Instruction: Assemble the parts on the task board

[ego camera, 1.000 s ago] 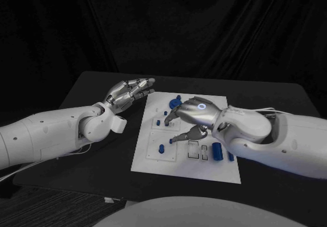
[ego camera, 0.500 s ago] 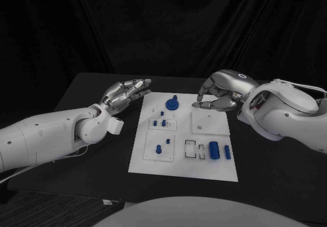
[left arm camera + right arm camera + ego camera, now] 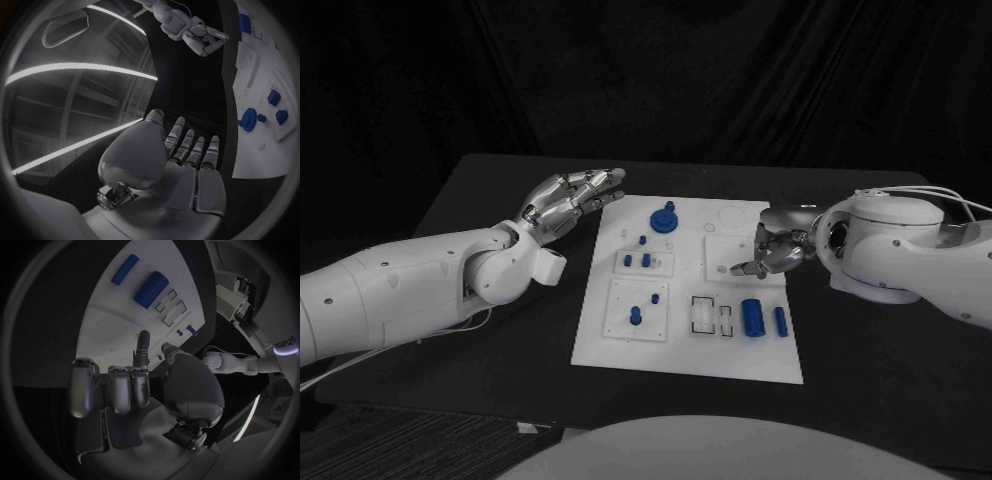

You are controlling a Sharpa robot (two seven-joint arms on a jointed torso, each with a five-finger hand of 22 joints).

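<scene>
The white task board (image 3: 687, 345) lies in the middle of the black table. On it are a blue round part (image 3: 665, 217), small blue pegs (image 3: 648, 260), a thick blue cylinder (image 3: 753, 318) and a thin blue bar (image 3: 780, 321). My left hand (image 3: 571, 200) hovers open, fingers stretched, beside the board's far left corner. My right hand (image 3: 773, 250) sits at the board's right edge over a square inset, most fingers curled in, one finger (image 3: 142, 342) and the thumb pointing at the board (image 3: 119, 325). I see nothing between them.
Empty rectangular slots (image 3: 713, 316) lie just left of the blue cylinder (image 3: 150, 289) and bar (image 3: 124, 269). The left wrist view shows the round part (image 3: 248, 120) beyond my left hand (image 3: 181, 165), and my right hand (image 3: 203, 37) farther off. Bare black table surrounds the board.
My right hand swung from over the board's middle to the far right corner, then came nearer, over the right edge by the square inset. The left hand has stayed still.
</scene>
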